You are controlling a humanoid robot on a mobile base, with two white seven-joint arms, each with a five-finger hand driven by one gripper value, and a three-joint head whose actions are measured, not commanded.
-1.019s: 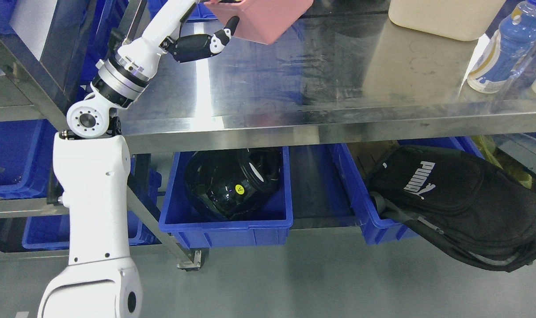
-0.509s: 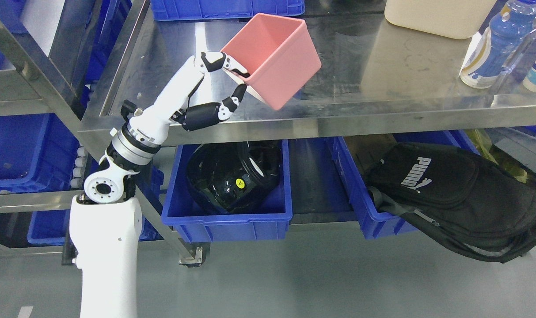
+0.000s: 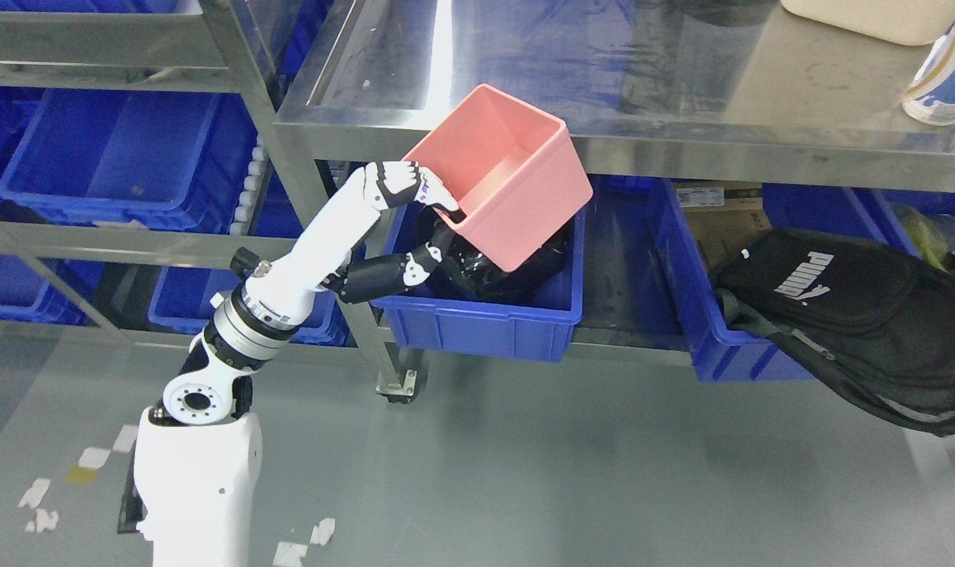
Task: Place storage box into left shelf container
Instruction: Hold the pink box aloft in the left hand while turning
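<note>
Up and to the right of the left robot hand [image 3: 414, 224], the pink storage box [image 3: 502, 175] hangs tilted in the air, its open mouth turned up and to the left. The robot hand grasps it at the lower left rim, fingers over the edge and thumb under the wall. The blue shelf containers [image 3: 103, 157] on the left shelf lie well to the left of the robot hand, on the side away from the box. Likely the arm must swing the box leftward past the shelf post [image 3: 272, 118].
</note>
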